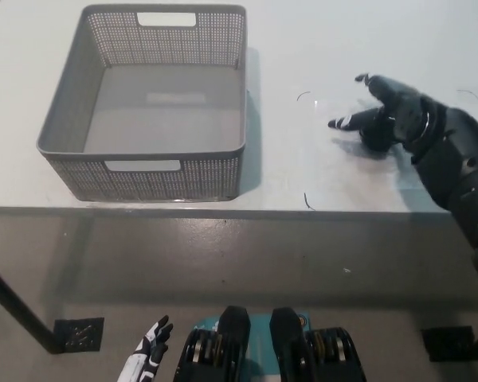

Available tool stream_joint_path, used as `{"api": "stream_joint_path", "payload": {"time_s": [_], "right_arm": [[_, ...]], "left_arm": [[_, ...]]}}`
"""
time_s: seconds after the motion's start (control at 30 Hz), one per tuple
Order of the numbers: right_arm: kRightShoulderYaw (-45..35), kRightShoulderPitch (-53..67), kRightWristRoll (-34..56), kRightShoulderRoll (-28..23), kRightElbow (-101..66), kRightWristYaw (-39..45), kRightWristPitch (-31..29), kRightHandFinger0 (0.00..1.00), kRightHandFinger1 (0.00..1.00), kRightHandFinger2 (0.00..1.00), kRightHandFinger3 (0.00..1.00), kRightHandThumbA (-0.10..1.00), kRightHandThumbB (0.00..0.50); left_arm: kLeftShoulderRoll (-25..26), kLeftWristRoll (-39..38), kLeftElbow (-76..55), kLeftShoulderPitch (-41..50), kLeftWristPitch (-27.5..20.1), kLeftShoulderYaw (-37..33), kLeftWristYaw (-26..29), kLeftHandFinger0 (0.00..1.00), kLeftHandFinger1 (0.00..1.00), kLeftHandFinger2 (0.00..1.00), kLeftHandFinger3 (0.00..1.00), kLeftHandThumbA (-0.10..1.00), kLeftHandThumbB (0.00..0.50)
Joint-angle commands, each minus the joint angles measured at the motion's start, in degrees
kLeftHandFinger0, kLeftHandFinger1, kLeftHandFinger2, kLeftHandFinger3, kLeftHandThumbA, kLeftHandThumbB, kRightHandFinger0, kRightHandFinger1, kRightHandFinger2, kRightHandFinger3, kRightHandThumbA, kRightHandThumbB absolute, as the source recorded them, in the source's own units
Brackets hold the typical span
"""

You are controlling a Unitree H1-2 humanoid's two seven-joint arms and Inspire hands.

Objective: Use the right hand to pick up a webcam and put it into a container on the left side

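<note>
The black right hand (pixel 382 111) is hovering low over the white bench (pixel 319 48), its fingers spread apart and grasping nothing; one finger is pointing left, another is lifting upward. Directly beneath the palm, the webcam (pixel 374 139) is lying on the bench as a small, dark, rounded lump, mostly covered by the hand, so I cannot tell whether the fingers are touching it. The hand's glossy, jointed shell is running back into a thick, matte black forearm that is leaving the view at the right edge.

Well apart to the left, the container (pixel 223 171) is sitting on the smooth bench: a grey plastic basket, rectangular, with finely perforated mesh walls, a solid rolled rim, a slot handle cut into the near and far walls, and a plain flat floor with nothing lying in it.

The white left hand (pixel 150 358) is pointing forward, nearly level, at the lower left, below the bench edge, fingers loosely parted and holding nothing.
</note>
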Motion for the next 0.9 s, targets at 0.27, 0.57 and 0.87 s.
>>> {"api": "stream_joint_path", "payload": {"time_s": [0.27, 0.57, 0.87], "right_arm": [[5.09, 0.06, -1.66, 0.78, 3.71, -4.49, 0.36, 1.0, 1.0, 1.0, 1.0, 0.74, 0.489], [9.5, 0.67, -2.03, -0.49, 5.15, -4.81, 1.78, 1.0, 1.0, 1.0, 1.0, 0.69, 0.482], [11.06, 1.37, -1.77, -0.85, 5.54, -2.94, 2.04, 1.0, 1.0, 1.0, 1.0, 0.67, 0.402]], "left_arm": [[0.8, -0.81, -0.84, -0.38, -2.16, 0.19, 0.2, 0.98, 1.0, 1.0, 1.0, 1.0, 0.5], [0.93, -1.09, -0.61, -0.76, -2.16, 0.27, -0.18, 0.91, 1.0, 1.0, 1.0, 1.0, 0.5], [0.99, -0.86, -0.67, -1.08, -2.16, 0.31, -0.18, 0.95, 1.0, 1.0, 1.0, 1.0, 0.5]]}}
